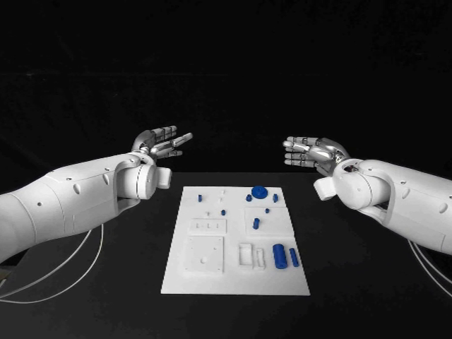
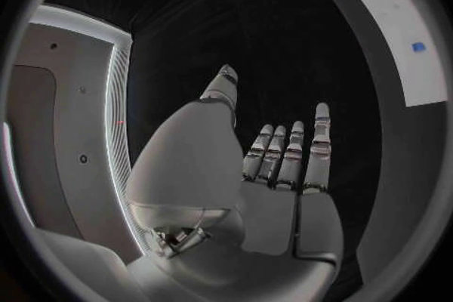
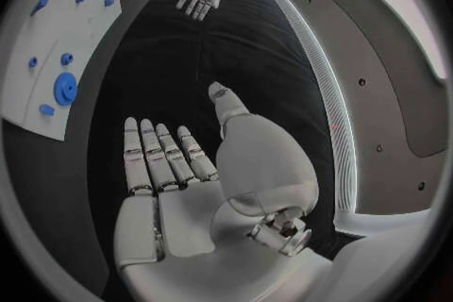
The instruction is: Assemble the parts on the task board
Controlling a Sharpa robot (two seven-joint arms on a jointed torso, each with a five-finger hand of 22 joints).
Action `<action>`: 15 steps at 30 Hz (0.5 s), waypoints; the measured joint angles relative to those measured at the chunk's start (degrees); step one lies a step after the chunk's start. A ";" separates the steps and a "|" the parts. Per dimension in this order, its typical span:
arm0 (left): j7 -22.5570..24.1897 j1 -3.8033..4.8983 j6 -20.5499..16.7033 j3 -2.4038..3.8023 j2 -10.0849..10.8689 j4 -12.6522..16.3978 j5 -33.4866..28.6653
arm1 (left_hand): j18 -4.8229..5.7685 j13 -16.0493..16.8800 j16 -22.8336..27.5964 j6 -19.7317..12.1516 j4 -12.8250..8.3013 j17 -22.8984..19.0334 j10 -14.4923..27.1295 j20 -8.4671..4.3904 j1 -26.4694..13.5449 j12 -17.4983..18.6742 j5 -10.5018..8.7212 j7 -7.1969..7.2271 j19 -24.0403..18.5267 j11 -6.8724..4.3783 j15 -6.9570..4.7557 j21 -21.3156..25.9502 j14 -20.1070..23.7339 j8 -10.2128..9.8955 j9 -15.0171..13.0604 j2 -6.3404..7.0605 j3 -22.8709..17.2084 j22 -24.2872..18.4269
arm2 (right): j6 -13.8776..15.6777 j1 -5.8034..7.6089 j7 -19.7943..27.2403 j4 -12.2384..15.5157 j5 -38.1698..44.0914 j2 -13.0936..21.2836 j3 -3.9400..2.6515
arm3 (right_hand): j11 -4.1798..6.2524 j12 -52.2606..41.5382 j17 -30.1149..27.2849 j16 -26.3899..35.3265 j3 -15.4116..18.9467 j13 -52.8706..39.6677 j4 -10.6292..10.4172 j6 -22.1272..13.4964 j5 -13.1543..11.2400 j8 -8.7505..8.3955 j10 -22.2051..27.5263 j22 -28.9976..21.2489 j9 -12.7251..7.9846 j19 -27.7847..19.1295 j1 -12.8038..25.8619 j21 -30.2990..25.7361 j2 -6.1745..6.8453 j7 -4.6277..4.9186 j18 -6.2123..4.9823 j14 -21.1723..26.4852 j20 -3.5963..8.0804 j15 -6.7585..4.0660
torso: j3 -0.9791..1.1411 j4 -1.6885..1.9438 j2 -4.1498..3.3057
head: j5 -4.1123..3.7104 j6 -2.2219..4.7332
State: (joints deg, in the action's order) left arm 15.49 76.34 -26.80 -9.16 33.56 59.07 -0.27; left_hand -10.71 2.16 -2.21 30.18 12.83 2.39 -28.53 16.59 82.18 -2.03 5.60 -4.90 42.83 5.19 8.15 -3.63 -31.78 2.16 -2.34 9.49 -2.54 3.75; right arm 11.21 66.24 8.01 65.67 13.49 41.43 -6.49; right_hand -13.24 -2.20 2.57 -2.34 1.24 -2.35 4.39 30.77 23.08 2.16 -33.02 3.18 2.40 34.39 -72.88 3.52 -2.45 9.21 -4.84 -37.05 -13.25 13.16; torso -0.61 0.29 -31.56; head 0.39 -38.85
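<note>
Both hands raised, fingers released, grasping nothing.
Left hand and right hand hang apart; the task board with blue parts lies on the tabletop below and between their fingers.

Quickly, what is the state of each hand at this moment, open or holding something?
Left hand: open, fingers apart, holding nothing, raised beyond the task board.
Right hand: open, fingers apart, holding nothing.
</note>
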 measured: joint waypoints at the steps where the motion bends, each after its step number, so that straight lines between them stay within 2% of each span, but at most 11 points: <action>1: -0.22 -0.02 0.42 -0.01 0.05 0.02 0.00 | 0.00 0.01 0.00 0.17 -0.53 0.00 -0.43 -0.14 -0.19 0.00 0.00 -0.17 0.36 0.25 0.06 0.00 -0.65 0.00 0.00 -0.19 -0.02 0.03 | -0.22 0.01 -0.19 -0.62 1.46 -0.25 0.00 | 0.30 0.00 0.08 -0.20 -0.15 -0.09 0.64 1.96 -0.22 0.20 -1.93 0.15 0.09 1.96 -0.23 0.36 -0.18 0.24 -0.59 -1.64 0.25 -0.24 | -0.01 0.00 0.00 | 0.08 0.05; 3: -0.48 -0.08 1.13 -0.01 0.29 0.17 0.02 | 0.01 0.13 -0.01 1.11 -1.88 0.14 -2.14 -0.15 -0.80 0.00 0.00 -0.66 1.67 0.69 0.26 -0.26 -3.04 0.00 -0.04 -1.13 -0.06 0.17 | 0.01 0.01 -0.25 -1.50 4.69 -0.49 0.00 | 0.89 -0.27 0.23 -0.21 -0.52 -0.26 1.71 5.90 -0.63 0.36 -5.95 0.34 0.26 5.36 -0.63 0.83 0.21 0.71 -0.92 -5.12 0.62 -0.73 | -0.02 -0.02 0.01 | 0.44 0.34; 5: -0.68 -0.11 1.83 -0.01 0.71 0.52 0.04 | 0.00 0.28 -0.53 2.83 -4.55 0.39 -5.41 -0.23 -2.08 -0.23 0.00 -1.33 2.89 1.61 0.65 -0.45 -7.63 0.00 -0.14 -2.68 0.16 0.21 | 0.61 0.00 -0.24 -2.05 8.91 -0.69 0.00 | 1.68 -0.39 0.45 -0.55 -1.46 -0.48 3.03 11.19 -1.14 0.62 -11.34 0.64 0.46 9.70 -1.75 1.58 0.12 1.07 -0.92 -10.35 1.28 -1.38 | -0.05 -0.05 0.01 | 0.69 0.53; 7: -0.78 -0.11 2.35 -0.02 1.19 0.98 0.09 | 0.01 0.49 -0.85 5.51 -6.06 0.65 -9.35 -1.09 -2.63 -0.45 0.00 -2.03 3.72 2.97 1.41 -0.95 -12.38 0.24 -0.26 -3.68 0.34 0.34 | 1.17 0.00 -0.17 -2.45 12.69 -1.09 0.00 | 2.41 -0.61 0.75 -0.57 -2.69 -0.68 4.26 15.59 -1.86 0.67 -16.55 0.75 0.64 12.70 -1.89 2.20 0.27 0.82 -0.91 -16.46 2.07 -2.17 | -0.09 -0.12 0.01 | 0.83 0.66; 8: -0.81 -0.11 2.66 -0.02 1.60 1.45 0.12 | 0.01 0.62 -0.85 7.29 -7.14 0.73 -12.01 -1.66 -3.11 -0.52 0.00 -2.44 4.44 3.68 1.48 -1.36 -14.31 0.24 -0.34 -4.24 0.57 0.34 | 1.49 0.00 -0.10 -2.77 15.22 -1.49 0.00 | 3.11 -0.70 0.94 -1.01 -3.91 -0.82 4.98 19.60 -2.56 1.02 -21.35 0.94 0.84 14.44 -1.89 2.84 0.27 0.36 -0.92 -19.95 2.74 -2.99 | -0.12 -0.18 0.01 | 0.94 0.74; 10: -0.82 -0.11 3.12 -0.02 2.36 2.32 0.18 | 0.01 0.85 -1.66 9.62 -8.52 0.98 -17.19 -2.67 -3.21 -1.11 0.39 -2.91 6.45 4.14 1.57 -2.42 -18.95 0.54 -0.49 -5.39 0.87 0.64 | 1.84 0.01 0.02 -3.36 19.18 -2.19 0.00 | 4.11 -0.89 1.05 -1.05 -6.12 -0.90 5.60 25.16 -3.78 1.03 -25.60 0.98 1.05 15.96 -2.03 3.36 0.12 -0.55 -0.92 -22.93 3.69 -3.95 | -0.14 -0.28 -0.01 | 1.10 0.92; 11: -0.82 -0.10 3.45 -0.02 2.90 2.90 0.21 | 0.79 1.00 -1.83 10.60 -9.58 1.01 -21.64 -3.77 -3.53 -1.13 0.44 -3.00 7.65 4.15 1.43 -3.13 -21.27 0.56 -0.51 -6.09 1.37 0.74 | 2.01 0.02 0.10 -3.74 21.73 -2.65 -0.01 | 4.57 -0.89 1.15 -1.05 -7.86 -0.90 5.95 27.13 -4.28 1.03 -27.13 0.96 1.09 16.67 -1.93 3.37 0.18 -1.01 -0.91 -24.41 4.40 -4.46 | -0.16 -0.35 -0.04 | 1.21 1.06; 12: -0.79 -0.10 3.74 -0.02 3.27 3.30 0.22 | 1.91 1.08 -2.00 11.26 -10.36 1.09 -23.71 -4.57 -3.77 -1.34 0.68 -3.10 8.45 4.08 1.26 -3.60 -22.57 0.56 -0.54 -6.58 1.77 0.78 | 2.11 0.03 0.17 -3.99 23.66 -2.96 -0.01 | 4.85 -0.89 1.30 -1.05 -8.99 -0.90 6.19 27.96 -4.59 1.03 -27.87 0.98 1.10 17.55 -1.64 3.75 0.40 -1.26 -0.91 -25.64 4.79 -4.90 | -0.16 -0.38 -0.09 | 1.28 1.18; 13: -0.73 -0.08 4.06 -0.02 3.60 3.70 0.23 | 2.68 1.14 -2.13 11.63 -11.30 1.23 -25.00 -5.44 -3.70 -1.34 0.77 -2.93 9.56 3.93 0.95 -4.26 -24.14 0.56 -0.57 -7.14 2.20 0.84 | 2.19 0.05 0.24 -4.18 25.53 -3.22 -0.02 | 5.17 -0.89 1.51 -1.25 -9.99 -0.90 6.42 28.59 -4.90 1.03 -28.58 1.06 1.10 18.72 -1.24 4.34 0.53 -1.46 -0.92 -27.19 5.30 -5.52 | -0.18 -0.39 -0.15 | 1.31 1.30; 14: -0.63 -0.06 4.56 -0.02 3.98 4.26 0.25 | 2.72 1.14 -2.69 11.84 -12.25 1.47 -25.91 -6.36 -3.45 -1.34 1.00 -2.72 11.30 3.62 0.48 -5.27 -26.44 0.56 -0.58 -7.41 2.52 1.11 | 2.28 0.09 0.31 -4.40 28.01 -3.48 -0.02 | 5.47 -0.89 1.79 -1.53 -11.04 -0.90 6.67 29.09 -5.11 1.03 -29.30 1.25 1.10 20.11 -0.83 5.02 0.70 -1.66 -0.91 -29.06 5.97 -6.27 | -0.18 -0.39 -0.23 | 1.31 1.42; 15: -0.56 -0.05 4.97 -0.02 4.25 4.74 0.28 | 3.55 1.14 -2.83 11.88 -13.15 1.47 -26.41 -7.36 -3.23 -1.34 1.00 -2.67 12.51 3.46 0.12 -6.06 -28.21 0.56 -0.58 -7.63 2.89 1.29 | 2.33 0.13 0.34 -4.52 29.86 -3.65 -0.02 | 5.78 -0.89 2.11 -1.53 -12.05 -0.90 7.01 29.28 -5.40 1.03 -29.76 1.43 1.10 21.45 -0.51 5.66 1.02 -1.85 -0.78 -30.83 6.69 -6.94 | -0.18 -0.35 -0.34 | 1.27 1.59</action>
State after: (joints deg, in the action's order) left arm 14.93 76.29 -21.83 -9.18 37.80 63.81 0.02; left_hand -7.16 3.30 -5.05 42.06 -0.33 3.87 -54.94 9.23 78.95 -3.37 6.60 -7.57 55.34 8.65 8.27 -9.70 -59.99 2.72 -2.92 1.86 0.35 5.05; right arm 13.54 66.37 8.35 61.15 43.34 37.79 -6.52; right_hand -7.46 -3.09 4.68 -3.87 -10.82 -3.25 11.40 60.04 17.68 3.19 -62.78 4.61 3.51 55.84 -73.39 9.19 -1.43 7.36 -5.62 -67.88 -6.56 6.22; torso -0.79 -0.06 -31.90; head 1.66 -37.26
